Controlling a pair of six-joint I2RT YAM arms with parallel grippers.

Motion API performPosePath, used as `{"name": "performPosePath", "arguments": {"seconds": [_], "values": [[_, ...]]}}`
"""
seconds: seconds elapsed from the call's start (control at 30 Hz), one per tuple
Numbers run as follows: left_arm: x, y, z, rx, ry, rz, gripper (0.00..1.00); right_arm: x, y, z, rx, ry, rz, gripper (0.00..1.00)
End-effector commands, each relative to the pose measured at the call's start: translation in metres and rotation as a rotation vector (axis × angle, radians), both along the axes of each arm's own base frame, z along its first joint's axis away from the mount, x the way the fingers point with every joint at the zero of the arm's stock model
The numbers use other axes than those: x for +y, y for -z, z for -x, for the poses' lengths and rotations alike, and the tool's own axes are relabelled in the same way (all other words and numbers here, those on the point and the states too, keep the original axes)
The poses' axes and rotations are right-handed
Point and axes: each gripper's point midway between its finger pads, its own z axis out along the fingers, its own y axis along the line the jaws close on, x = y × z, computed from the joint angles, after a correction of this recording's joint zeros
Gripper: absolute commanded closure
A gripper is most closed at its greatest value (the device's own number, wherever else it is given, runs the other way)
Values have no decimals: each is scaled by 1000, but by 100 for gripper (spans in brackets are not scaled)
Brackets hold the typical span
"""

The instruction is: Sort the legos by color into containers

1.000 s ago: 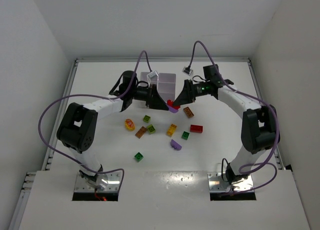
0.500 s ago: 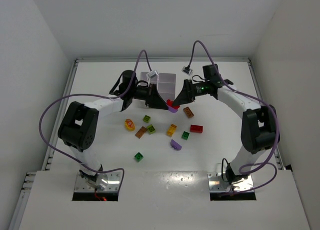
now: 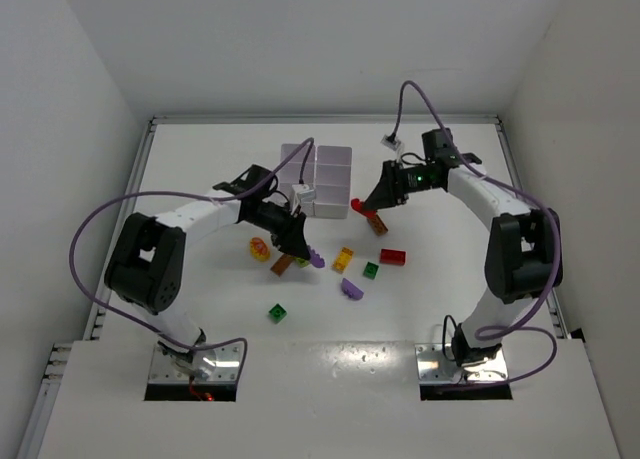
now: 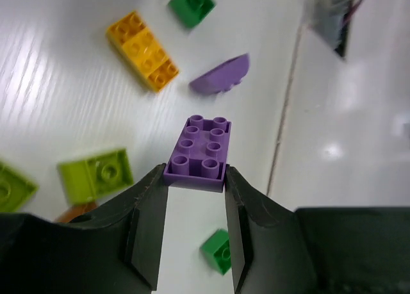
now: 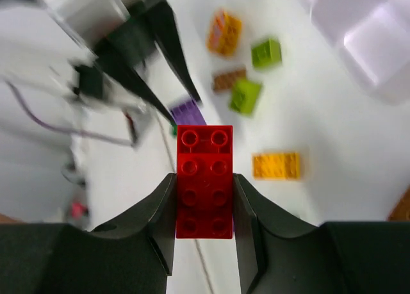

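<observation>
From above, the left fingers [image 3: 298, 247] are clamped on a purple brick [image 3: 316, 261], carried low over the table [image 3: 200, 159], with the white tray [image 3: 320, 179] beyond them. The right fingers [image 3: 372, 201] pinch a red brick [image 3: 357, 206] just beside the tray's near right corner. As far as this view shows, the tray's compartments look bare, so I judge the sorting barely begun. Loose bricks lie between the two arms: a second red brick [image 3: 392, 256], a yellow brick [image 3: 343, 259], a curved purple piece [image 3: 351, 289] and a green brick [image 3: 277, 312], among others.

The left wrist view shows the purple brick [image 4: 198, 153] gripped by its near end between narrow fingers [image 4: 148, 204]. It is clear of the table. The yellow brick [image 4: 142, 49] and the curved purple piece [image 4: 221, 82] lie beyond the fingertips.

In the right wrist view, the red brick [image 5: 204, 180] sits lengthwise between close-set fingers [image 5: 160, 211]. The tray [image 5: 365, 38] is off to the upper right, and the compartments that show are bare. Both held bricks remain to be dropped, and about eight more to be picked.
</observation>
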Motion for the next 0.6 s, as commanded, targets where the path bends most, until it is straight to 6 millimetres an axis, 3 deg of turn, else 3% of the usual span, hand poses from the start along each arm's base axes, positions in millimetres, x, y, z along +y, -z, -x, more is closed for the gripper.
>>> {"name": "performPosePath", "arguments": {"seconds": [0.0,0.13,0.23,0.3,0.4,0.57], "values": [[27,1,-11,-190,-43,-136,98,-6,42,46,-86,-195,237,100],[45,10,-35,-272,-207,-256,94,-33,95,57,-99,-200,470,100],[55,11,-47,-311,-289,-309,89,-48,113,39,-162,-135,606,100],[60,15,-56,-344,-336,-353,89,-54,117,18,-218,-66,684,100],[62,21,-55,-340,-360,-350,89,-60,122,7,-235,-30,728,100],[60,13,-51,-387,-363,-300,86,-59,120,4,-256,-21,722,100]]}}
